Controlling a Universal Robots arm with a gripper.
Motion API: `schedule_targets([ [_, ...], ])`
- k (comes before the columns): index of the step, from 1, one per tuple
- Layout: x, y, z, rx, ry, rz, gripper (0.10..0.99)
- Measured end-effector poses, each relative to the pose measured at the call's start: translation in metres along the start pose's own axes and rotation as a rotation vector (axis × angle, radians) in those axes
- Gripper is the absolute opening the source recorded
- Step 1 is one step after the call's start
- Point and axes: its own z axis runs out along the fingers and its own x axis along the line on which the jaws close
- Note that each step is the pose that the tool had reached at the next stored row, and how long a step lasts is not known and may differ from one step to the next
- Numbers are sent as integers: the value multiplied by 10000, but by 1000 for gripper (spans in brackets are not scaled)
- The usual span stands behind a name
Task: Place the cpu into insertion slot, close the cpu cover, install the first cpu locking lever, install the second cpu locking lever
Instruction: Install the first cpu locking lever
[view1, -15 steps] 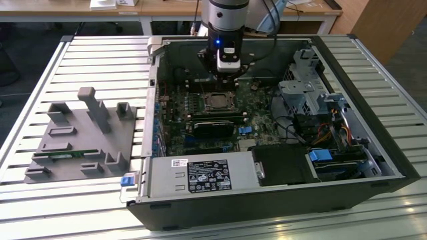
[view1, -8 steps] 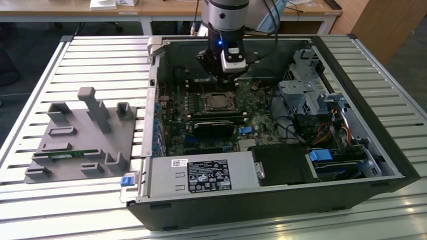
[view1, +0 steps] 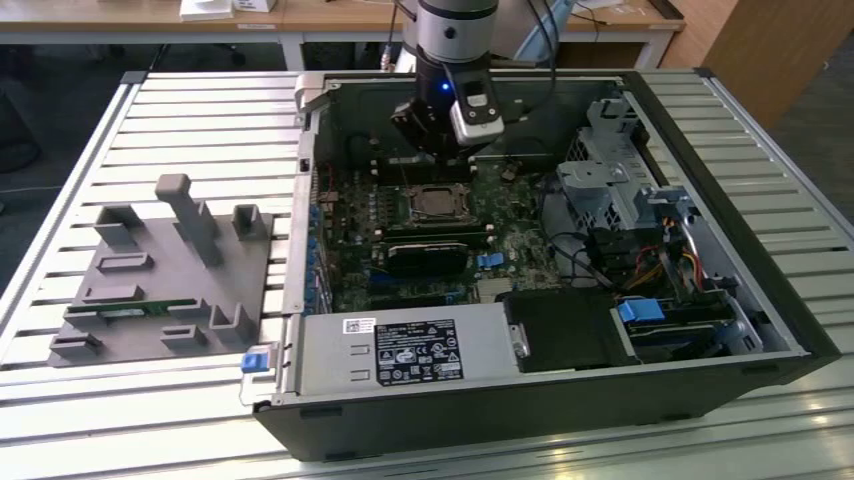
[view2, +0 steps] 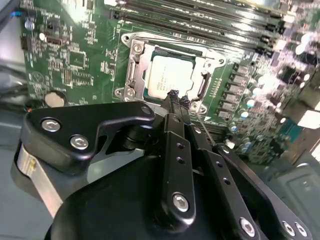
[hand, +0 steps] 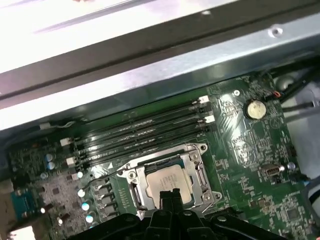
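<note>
**Socket region of the open computer.** The cpu (view2: 167, 75) lay flat in the socket of the green motherboard (view2: 75, 55). Its silver top carried faint print too small to read. The cpu cover (view2: 134, 69), a grey metal frame, lay down around it. The gripper (view2: 178, 97) hung just above one edge of the socket, its black jaws drawn together with nothing between them. Black memory slots (hand: 140, 132) ran beside the socket, and a coin cell (hand: 255, 108) sat well apart from it. In the exterior view, the computer case (view1: 534, 415) stood open on a slatted table (view1: 214, 130). Its power supply (view1: 334, 365) bore a black label (view1: 414, 352) whose print was illegible. A grey fixture block (view1: 160, 290) lay at the exterior view's left.
</note>
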Motion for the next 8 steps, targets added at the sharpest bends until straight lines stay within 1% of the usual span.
schedule_targets([
  [8, 0, 0, 1, -2, 21, -1456, 106],
])
